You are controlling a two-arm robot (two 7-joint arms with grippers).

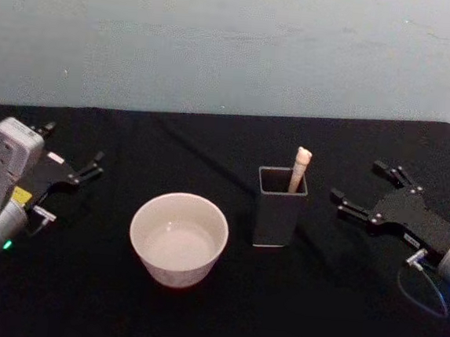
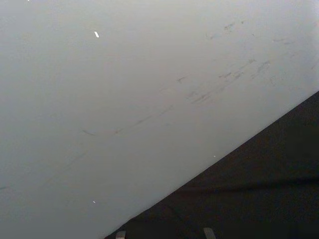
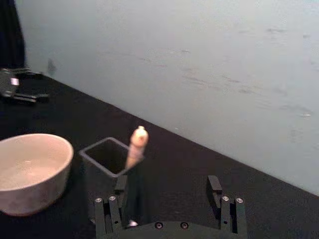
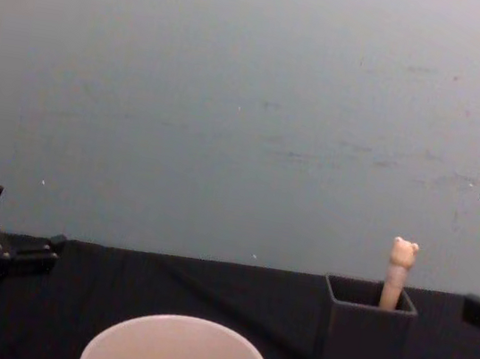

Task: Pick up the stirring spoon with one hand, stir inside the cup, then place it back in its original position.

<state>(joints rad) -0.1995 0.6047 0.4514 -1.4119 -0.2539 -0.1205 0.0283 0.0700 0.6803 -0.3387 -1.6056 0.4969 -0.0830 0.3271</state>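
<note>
The stirring spoon (image 1: pixel 299 169) stands in the dark grey holder (image 1: pixel 279 213), its beige bear-head handle (image 4: pixel 399 271) sticking up above the rim. The cream cup (image 1: pixel 178 238) sits on the table left of the holder, a little nearer to me. My right gripper (image 1: pixel 358 180) hovers open to the right of the holder, apart from it. In the right wrist view the spoon (image 3: pixel 135 147) and holder (image 3: pixel 102 152) lie ahead of the open right gripper (image 3: pixel 167 184). My left gripper (image 1: pixel 75 146) rests open at the far left, away from the cup.
A black cloth covers the table (image 1: pixel 212 317), and a pale blue-grey wall (image 1: pixel 236 43) rises close behind its far edge. Free room lies between the cup and my left gripper.
</note>
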